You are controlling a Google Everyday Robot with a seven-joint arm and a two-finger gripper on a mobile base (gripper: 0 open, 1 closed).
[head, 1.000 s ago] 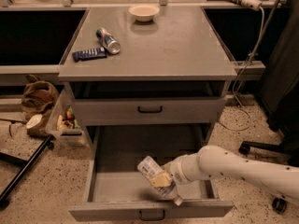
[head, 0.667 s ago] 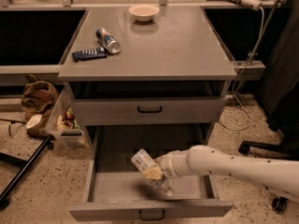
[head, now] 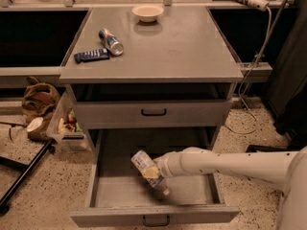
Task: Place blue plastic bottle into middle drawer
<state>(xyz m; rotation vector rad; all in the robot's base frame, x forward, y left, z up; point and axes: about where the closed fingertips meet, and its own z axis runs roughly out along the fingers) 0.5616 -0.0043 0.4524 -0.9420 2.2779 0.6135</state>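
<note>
The blue plastic bottle (head: 145,166), clear with a pale label, is held tilted inside the open middle drawer (head: 106,190), its upper end pointing up and to the left. My gripper (head: 154,172) reaches in from the right on a white arm and is shut on the bottle, low over the drawer floor. The drawer is the grey cabinet's bottom one, pulled out towards the camera, with a small dark handle (head: 156,220) on its front.
A closed drawer with a black handle (head: 154,112) sits above. On the cabinet top (head: 182,47) lie a drinks can (head: 111,41), a flat dark blue bar (head: 91,55) and a bowl (head: 147,12). Bags and a bin (head: 57,123) stand at the left on the floor.
My gripper has carried the bottle leftwards and a little back inside the drawer. The arm now stretches further across the drawer.
</note>
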